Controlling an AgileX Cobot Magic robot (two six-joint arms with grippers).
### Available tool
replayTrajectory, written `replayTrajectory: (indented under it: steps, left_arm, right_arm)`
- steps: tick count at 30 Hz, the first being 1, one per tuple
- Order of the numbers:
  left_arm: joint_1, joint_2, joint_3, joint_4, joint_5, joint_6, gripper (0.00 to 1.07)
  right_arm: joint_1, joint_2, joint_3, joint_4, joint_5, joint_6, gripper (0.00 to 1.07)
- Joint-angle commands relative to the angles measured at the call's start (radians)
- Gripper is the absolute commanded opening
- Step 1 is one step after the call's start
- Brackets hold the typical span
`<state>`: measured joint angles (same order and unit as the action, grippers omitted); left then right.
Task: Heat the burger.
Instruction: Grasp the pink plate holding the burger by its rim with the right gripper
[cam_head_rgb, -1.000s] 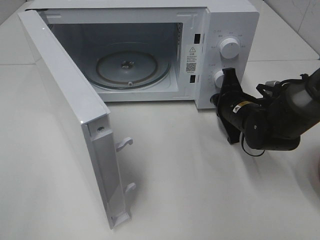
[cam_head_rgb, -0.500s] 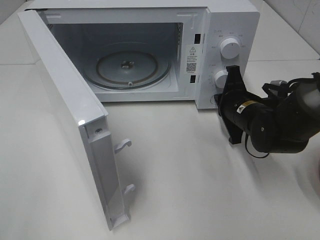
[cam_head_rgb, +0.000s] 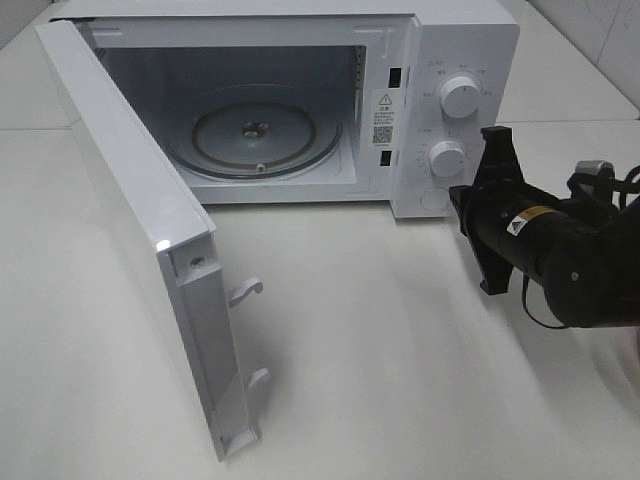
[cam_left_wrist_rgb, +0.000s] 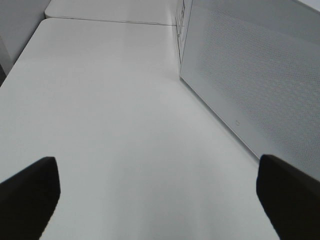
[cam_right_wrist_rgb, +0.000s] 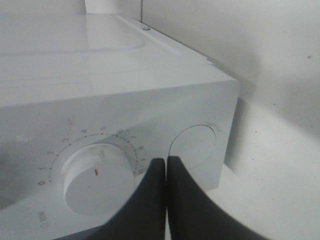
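Shut and empty, the right gripper (cam_right_wrist_rgb: 166, 159) sits by the microwave's (cam_head_rgb: 460, 40) round button (cam_right_wrist_rgb: 192, 146), door (cam_head_rgb: 130, 200) standing wide, likely for loading; left gripper (cam_left_wrist_rgb: 159, 200) gapes beside that door.

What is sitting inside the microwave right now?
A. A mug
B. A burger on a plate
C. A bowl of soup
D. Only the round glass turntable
D: past the open door, the inside of the microwave shows just the bare glass turntable.
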<state>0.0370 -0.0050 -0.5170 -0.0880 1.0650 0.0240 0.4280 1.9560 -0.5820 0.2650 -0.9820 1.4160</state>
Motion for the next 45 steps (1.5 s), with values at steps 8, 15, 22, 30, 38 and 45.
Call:
replayTrajectory:
  steps: [8, 15, 22, 30, 38, 45]
  left_arm:
    - [0.003, -0.012, 0.002, -0.010, 0.004, 0.000, 1.00]
    - [0.003, -0.012, 0.002, -0.010, 0.004, 0.000, 1.00]
    - [0.003, -0.012, 0.002, -0.010, 0.004, 0.000, 1.00]
    - [0.003, -0.012, 0.002, -0.010, 0.004, 0.000, 1.00]
    - [0.003, -0.012, 0.002, -0.010, 0.004, 0.000, 1.00]
    - [0.003, -0.012, 0.002, -0.010, 0.004, 0.000, 1.00]
  right_arm:
    - [-0.004, -0.173, 0.077, -0.014, 0.213, -0.166, 0.00]
    - [-0.007, -0.319, 0.077, -0.006, 0.445, -0.441, 0.00]
    - [-0.007, -0.413, 0.072, -0.006, 0.627, -0.670, 0.00]
    - [-0.007, -0.529, 0.072, -0.006, 0.841, -0.894, 0.00]
    - [-0.007, -0.629, 0.072, -0.006, 1.049, -1.146, 0.00]
    - [-0.007, -0.655, 0.008, -0.055, 1.290, -1.290, 0.00]
